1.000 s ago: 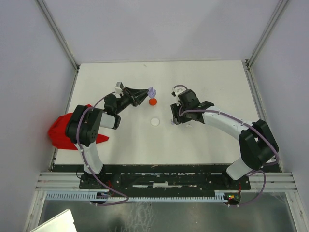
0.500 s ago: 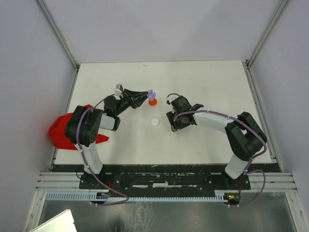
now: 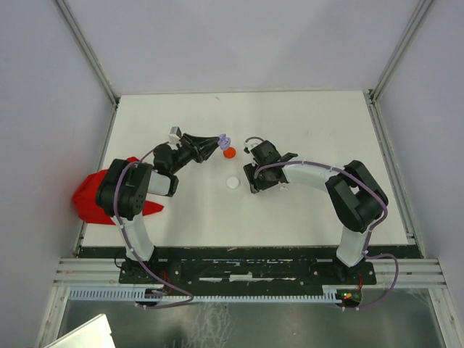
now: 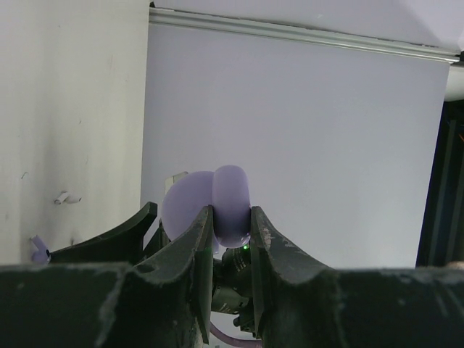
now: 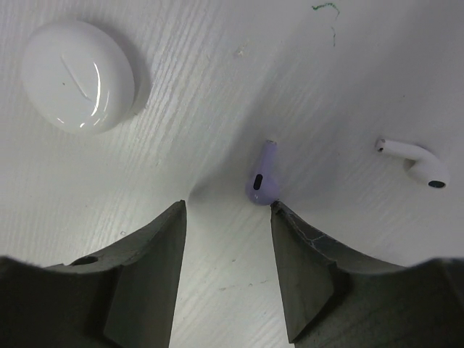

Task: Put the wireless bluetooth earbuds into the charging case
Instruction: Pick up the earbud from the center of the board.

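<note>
- Left gripper (image 4: 232,214) pinches the lilac charging case (image 4: 230,192) tight between its fingers.
- Right gripper (image 5: 228,210), jaws spread wide, is low over a lilac earbud (image 5: 262,177) lying on the table (image 5: 217,101), with a white earbud (image 5: 417,163) near it.

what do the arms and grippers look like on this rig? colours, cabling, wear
The left arm and right arm match: bulky black joint housings, white tubular links, thin lilac cables looping alongside. The left gripper and right gripper each have two dark, curved, tapering fingers, scuffed pale along the edges. No logos or sleeves visible.
</note>
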### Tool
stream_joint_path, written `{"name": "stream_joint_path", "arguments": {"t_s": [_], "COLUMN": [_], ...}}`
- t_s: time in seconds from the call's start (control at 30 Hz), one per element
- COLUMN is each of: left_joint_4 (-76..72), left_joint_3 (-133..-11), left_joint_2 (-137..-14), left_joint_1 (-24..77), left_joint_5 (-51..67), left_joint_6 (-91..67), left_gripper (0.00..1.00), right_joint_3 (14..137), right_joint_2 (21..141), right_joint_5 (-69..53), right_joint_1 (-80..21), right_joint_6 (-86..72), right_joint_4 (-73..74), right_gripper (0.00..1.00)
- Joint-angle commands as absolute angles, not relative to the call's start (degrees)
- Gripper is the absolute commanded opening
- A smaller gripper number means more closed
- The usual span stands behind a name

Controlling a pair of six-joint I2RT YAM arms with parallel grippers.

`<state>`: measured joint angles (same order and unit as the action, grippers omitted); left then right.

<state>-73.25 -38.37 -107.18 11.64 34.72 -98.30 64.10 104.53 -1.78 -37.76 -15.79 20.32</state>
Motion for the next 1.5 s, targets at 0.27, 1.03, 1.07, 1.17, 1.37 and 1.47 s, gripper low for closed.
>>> {"name": "stream_joint_path", "arguments": {"t_s": [0.27,1.03,1.07,1.17,1.37,1.47], "left_joint_4": [-76.12,-75.17,-75.23,-75.27,-75.51,-75.56], "left_joint_3": [-37.92,-38.11,-38.06,-37.93,-37.43,-37.35], "left_joint_2": [-103.82,-103.71,-103.73,-103.56,-103.54,-103.58], "left_joint_1": [10.47,9.93,9.82,9.69,9.64,9.61], "left_joint_5": [36.25,36.65,36.65,36.54,36.43,36.36], "left_joint_6": [-96.77,-96.15,-96.13,-96.07,-96.15,-96.15], "left_gripper": [0.03,0.03,0.03,0.03,0.03,0.03], "right_joint_3": [68.53,73.93,73.97,74.14,74.96,75.21], "right_joint_2": [107.68,111.70,111.71,111.54,112.21,112.47], "right_joint_5": [-3.96,-5.43,-5.18,-5.09,-3.34,-1.74], "right_joint_1": [-38.00,-38.19,-38.19,-38.18,-38.25,-38.37], "right_joint_6": [-16.79,-17.00,-17.07,-17.05,-17.44,-17.26], "right_joint_4": [18.88,18.02,18.02,17.97,19.07,19.66], "right_gripper": [0.58,0.58,0.59,0.59,0.58,0.58]}}
